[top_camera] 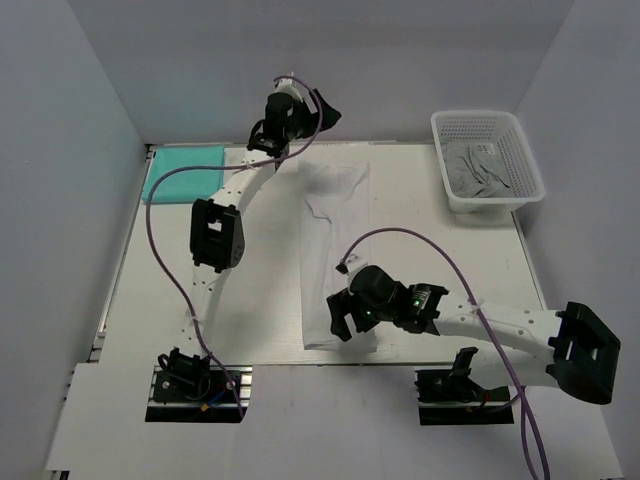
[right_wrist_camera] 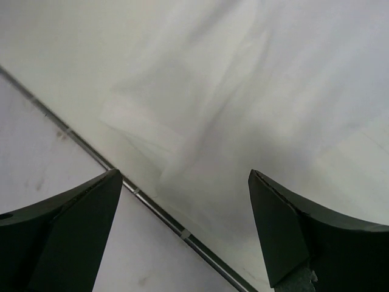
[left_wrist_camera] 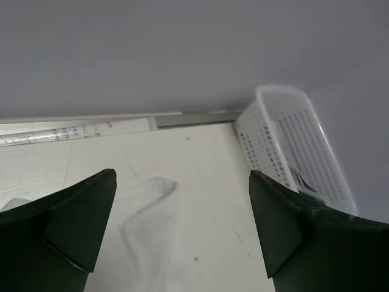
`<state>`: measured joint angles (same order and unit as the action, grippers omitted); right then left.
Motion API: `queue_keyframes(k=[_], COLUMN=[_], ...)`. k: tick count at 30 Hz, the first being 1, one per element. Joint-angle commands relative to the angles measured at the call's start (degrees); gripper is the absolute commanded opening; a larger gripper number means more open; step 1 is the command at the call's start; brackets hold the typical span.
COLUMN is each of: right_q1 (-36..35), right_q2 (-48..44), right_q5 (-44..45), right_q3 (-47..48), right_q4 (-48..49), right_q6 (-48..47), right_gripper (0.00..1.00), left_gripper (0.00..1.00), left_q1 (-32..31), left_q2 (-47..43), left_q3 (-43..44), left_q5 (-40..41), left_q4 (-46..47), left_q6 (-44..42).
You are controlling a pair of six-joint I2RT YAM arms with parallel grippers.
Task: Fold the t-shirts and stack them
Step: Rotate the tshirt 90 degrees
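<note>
Plain white table (top_camera: 450,260), grey walls all round. The right gripper (right_wrist_camera: 182,201) has its jaws spread wide with nothing between them, hanging just over the near end of the white t-shirt (top_camera: 335,240), close to the table's front edge. That shirt lies as a long narrow strip down the middle of the table. The left gripper (left_wrist_camera: 181,201) is spread wide too, and empty, up above the shirt's far end. The teal t-shirt (top_camera: 185,172) sits folded flat in the far left corner, well apart. A white basket (top_camera: 480,114) with grey cloth (top_camera: 490,170) inside is at the far right.
</note>
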<state>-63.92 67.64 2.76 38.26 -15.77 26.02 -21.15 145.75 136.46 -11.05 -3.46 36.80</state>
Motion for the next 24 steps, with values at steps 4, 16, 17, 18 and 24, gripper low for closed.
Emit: queue_keyframes(k=[4,16,17,18,24], right_q1=[1.52,5.74,5.82,5.82,5.74], right_q2=[-8.11,-7.61,-7.69,-7.69,-10.77], right_q5=[15.51,4.91,3.92,2.09,-7.24], right_q3=[-1.69,-2.75,-3.1,-3.45,-9.26], right_q4=[-4.89,-11.91,-12.18,-11.92,-3.66], right_q6=[8.87,8.35,8.52,9.3,14.4], right_gripper=[0.9,0.9,0.9,0.9,0.9], left_gripper=[1.0,1.0,1.0,1.0,1.0], left_q1=[-3.11,-11.28,-11.98,-13.82,-19.37], left_q2=[-22.58,-75.95,-80.06,-82.1,-90.03], left_q3=[-22.06,-99.94,-101.55,-103.83,-110.79], left_q5=[-4.25,-6.95,-9.14,-9.69,-13.12], left_q4=[-11.13,-2.5,-4.17,-8.18,-16.05], left_q6=[-10.41,2.21,3.1,3.89,10.31])
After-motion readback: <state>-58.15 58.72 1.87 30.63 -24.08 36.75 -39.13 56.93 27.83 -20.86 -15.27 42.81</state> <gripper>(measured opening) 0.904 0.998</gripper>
